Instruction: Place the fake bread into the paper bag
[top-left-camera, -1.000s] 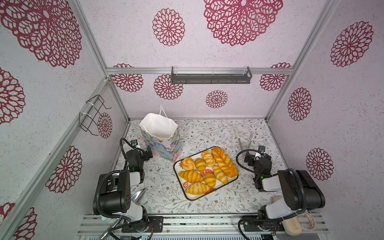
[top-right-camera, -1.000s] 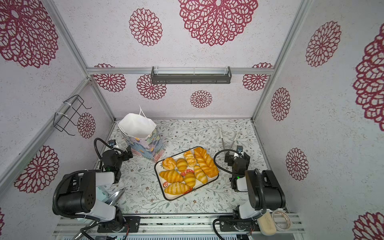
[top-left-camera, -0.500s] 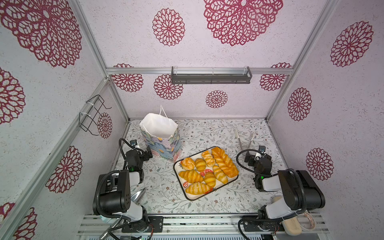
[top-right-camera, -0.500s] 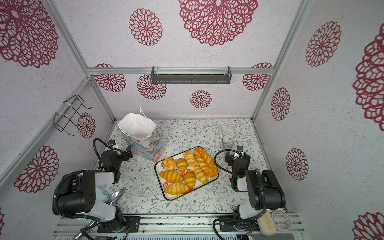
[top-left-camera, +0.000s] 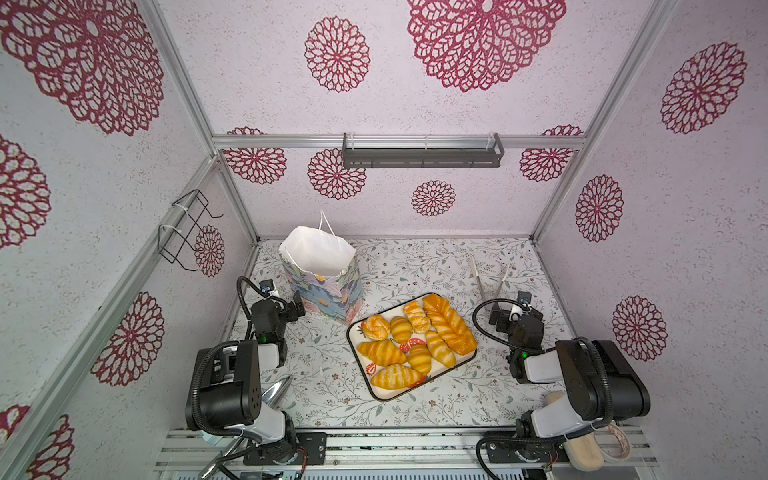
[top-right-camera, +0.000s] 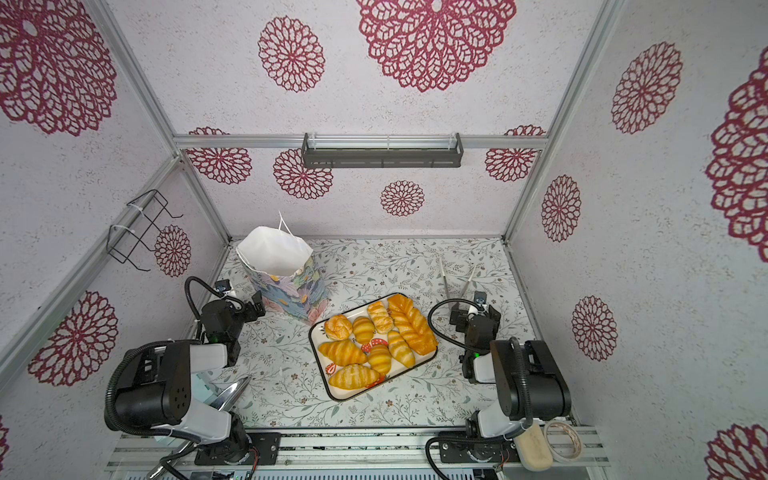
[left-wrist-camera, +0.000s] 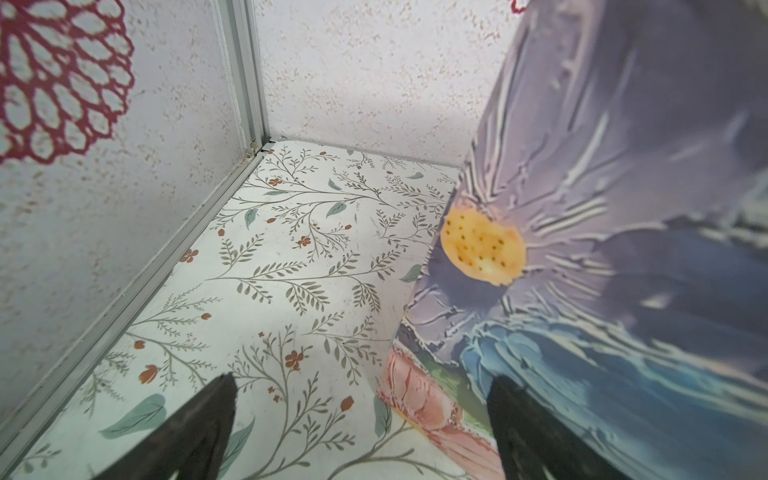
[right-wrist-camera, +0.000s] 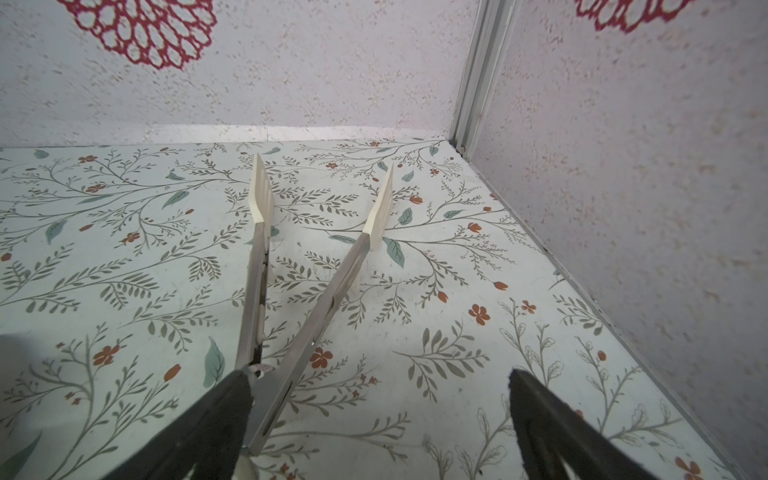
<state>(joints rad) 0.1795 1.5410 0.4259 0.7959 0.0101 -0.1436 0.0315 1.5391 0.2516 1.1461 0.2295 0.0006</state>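
My left jaws are wide apart and hold nothing. They sit low over the surface (top-left-camera: 415, 266), right next to the bottom corner of the paper bag (left-wrist-camera: 602, 249). One tip is so close to the bag that I cannot tell if it touches. My right jaws are wide apart too, and hold nothing. A pair of tongs (right-wrist-camera: 338, 293) lies on the surface in front of them, with its joined end just beside one tip. The fake bread (top-left-camera: 411, 340) is on a tray (top-left-camera: 451, 366) in the middle, between my two arms, shiny and yellow and packed close. The bag stands tall just beside the tray, with its mouth open. I see no bread in it, so I think the job has not begun. Here is what could go wrong. The bag looks light, so if my left jaws bump it, it could slide or fall over. The bread looks slippery, so it could pop out when I squeeze. The pieces touch each other, so grabbing one could push another off the tray. The long loaf (top-left-camera: 451, 328) could catch on the bag's top edge and tip it. And my right jaws could knock the tongs when they move.
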